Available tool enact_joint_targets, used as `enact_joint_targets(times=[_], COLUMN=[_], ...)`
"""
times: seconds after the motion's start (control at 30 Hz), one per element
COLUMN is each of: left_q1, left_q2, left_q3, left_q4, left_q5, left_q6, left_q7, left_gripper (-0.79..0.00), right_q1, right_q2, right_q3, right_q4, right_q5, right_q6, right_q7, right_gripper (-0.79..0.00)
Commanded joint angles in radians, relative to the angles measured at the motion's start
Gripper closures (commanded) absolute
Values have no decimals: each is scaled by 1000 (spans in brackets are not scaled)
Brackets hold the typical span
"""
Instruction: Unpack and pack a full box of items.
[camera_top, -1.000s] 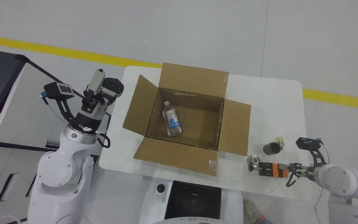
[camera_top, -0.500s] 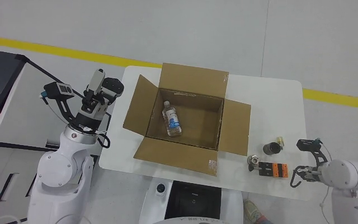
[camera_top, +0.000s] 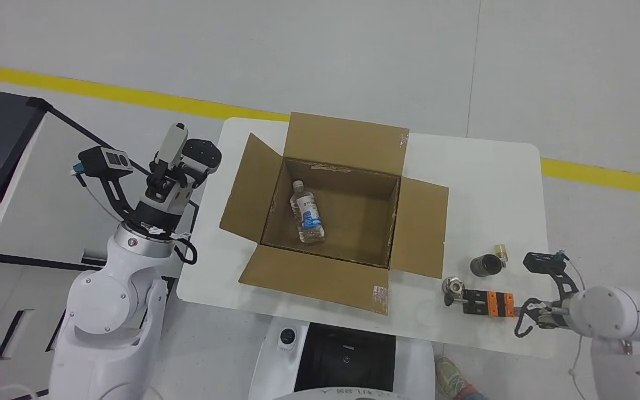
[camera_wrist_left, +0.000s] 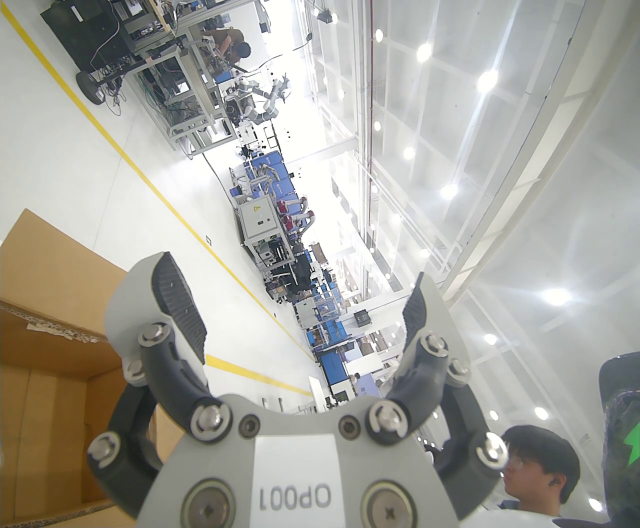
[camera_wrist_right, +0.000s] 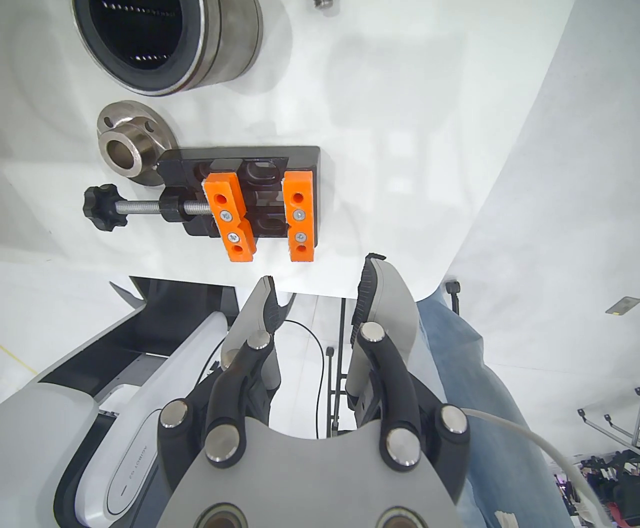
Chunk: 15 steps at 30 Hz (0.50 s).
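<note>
An open cardboard box (camera_top: 330, 215) stands mid-table with a clear water bottle (camera_top: 308, 212) lying on its floor. To its right on the white table (camera_top: 470, 180) lie a black-and-orange small vise (camera_top: 488, 302) (camera_wrist_right: 250, 210), a metal flange (camera_top: 455, 290) (camera_wrist_right: 127, 145) and a black ringed cylinder (camera_top: 487, 265) (camera_wrist_right: 170, 40). My right gripper (camera_top: 526, 290) (camera_wrist_right: 320, 275) is partly open and holds nothing, hovering at the table's right front edge just off the vise's orange end. At the table's left side my left gripper (camera_top: 195, 155) (camera_wrist_left: 290, 295) is raised, tilted upward, open and without a load, with a box flap (camera_wrist_left: 50, 300) beside it.
A small brass piece (camera_top: 500, 253) lies next to the cylinder. The box's four flaps are folded outward; the right one (camera_top: 422, 228) reaches toward the loose parts. Bare tabletop lies behind the box on the right (camera_top: 480, 170).
My right gripper drew back toward the table's right edge and partly closed. The vise stayed where it lay. The left arm has not moved.
</note>
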Motion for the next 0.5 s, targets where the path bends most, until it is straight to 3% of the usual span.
enact_joint_targets(times=[0.0, 0.47], left_q1=[0, 0], left_q2=[0, 0], left_q3=[0, 0], left_q4=[0, 0], left_q5=[0, 0], left_q6=[0, 0], left_q7=[0, 0], left_gripper=[-785, -785], right_q1=[4, 71], right_q2=[2, 7], right_q3=[-5, -82], right_q4=[8, 142], right_q5=[-1, -11], right_q6=[2, -33], right_q7=[0, -127], right_gripper=[-292, -299])
